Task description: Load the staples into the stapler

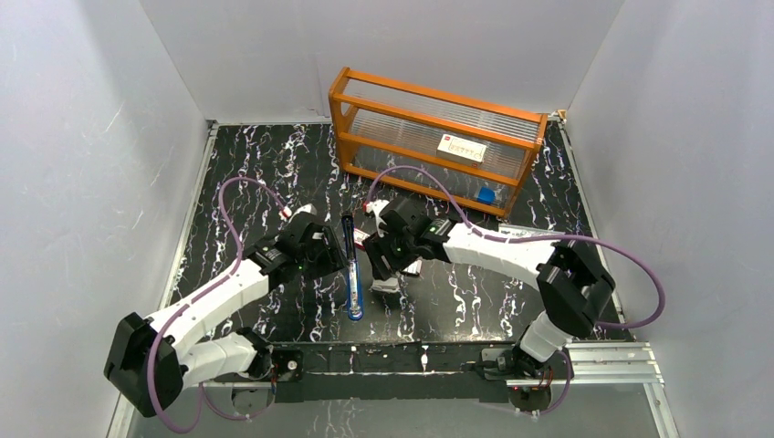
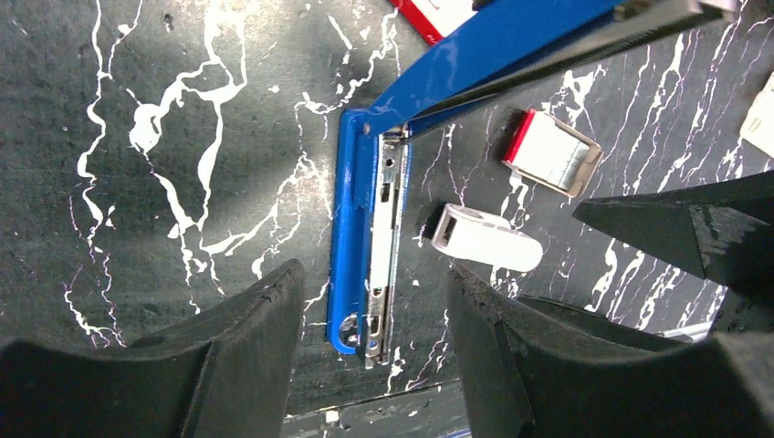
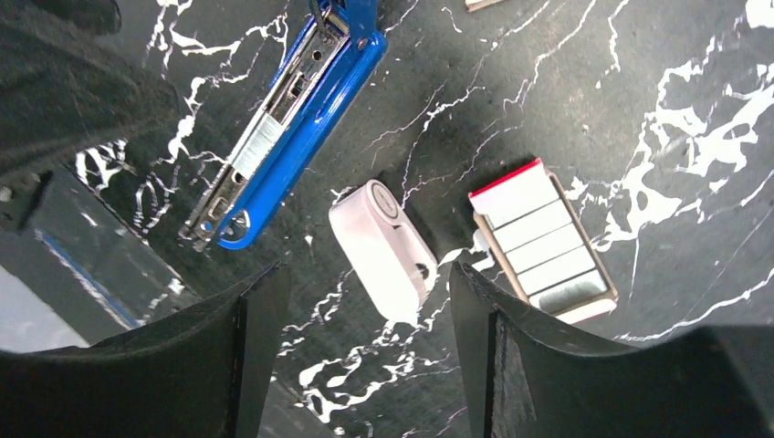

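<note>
The blue stapler (image 1: 352,274) lies open on the black marbled table, its lid (image 2: 493,46) raised. A silvery strip of staples (image 3: 258,146) rests in its metal channel (image 2: 388,228). My left gripper (image 2: 374,310) is open, its fingers either side of the stapler's near end without touching it. My right gripper (image 3: 365,301) is open and empty, hovering over the mat just above a white rounded object (image 3: 383,246). The small red-and-white box (image 3: 543,242) lies open to the right with several staple strips inside.
An orange-framed clear rack (image 1: 429,137) stands at the back of the table. A red-and-white card (image 2: 438,14) lies beyond the stapler. The table's front edge (image 2: 411,401) runs close under the left fingers. White walls enclose both sides.
</note>
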`<state>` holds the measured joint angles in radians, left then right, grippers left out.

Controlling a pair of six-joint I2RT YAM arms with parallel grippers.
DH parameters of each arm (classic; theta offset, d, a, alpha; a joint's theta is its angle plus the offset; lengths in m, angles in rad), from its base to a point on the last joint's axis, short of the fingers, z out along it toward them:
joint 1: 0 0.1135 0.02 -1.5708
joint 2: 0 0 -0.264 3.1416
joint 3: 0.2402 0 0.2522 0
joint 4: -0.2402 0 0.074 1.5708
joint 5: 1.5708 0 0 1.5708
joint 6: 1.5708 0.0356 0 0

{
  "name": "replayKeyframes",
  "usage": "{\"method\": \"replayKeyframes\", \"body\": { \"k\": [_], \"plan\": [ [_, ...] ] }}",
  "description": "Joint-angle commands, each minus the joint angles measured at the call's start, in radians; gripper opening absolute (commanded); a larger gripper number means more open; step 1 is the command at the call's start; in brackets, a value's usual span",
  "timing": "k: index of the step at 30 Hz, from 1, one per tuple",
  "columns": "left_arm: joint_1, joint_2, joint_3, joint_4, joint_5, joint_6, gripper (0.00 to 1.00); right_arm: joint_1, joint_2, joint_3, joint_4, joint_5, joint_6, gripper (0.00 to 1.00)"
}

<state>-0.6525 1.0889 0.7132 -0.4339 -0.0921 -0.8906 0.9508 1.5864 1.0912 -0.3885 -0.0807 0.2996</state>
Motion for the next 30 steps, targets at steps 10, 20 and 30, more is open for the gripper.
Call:
{"method": "replayKeyframes", "body": {
  "k": [10,20,30],
  "plan": [
    [0.210,-0.008,-0.103,0.081,0.322,-0.006,0.57,0.074,0.156,0.055,-0.010,-0.041,-0.237,0.70],
    [0.256,0.029,-0.110,0.104,0.347,0.020,0.58,0.124,0.243,0.065,-0.019,0.151,-0.227,0.46],
    [0.260,0.038,-0.120,0.133,0.377,0.029,0.58,0.109,0.107,-0.055,-0.031,0.211,-0.146,0.37]
  ]
}}
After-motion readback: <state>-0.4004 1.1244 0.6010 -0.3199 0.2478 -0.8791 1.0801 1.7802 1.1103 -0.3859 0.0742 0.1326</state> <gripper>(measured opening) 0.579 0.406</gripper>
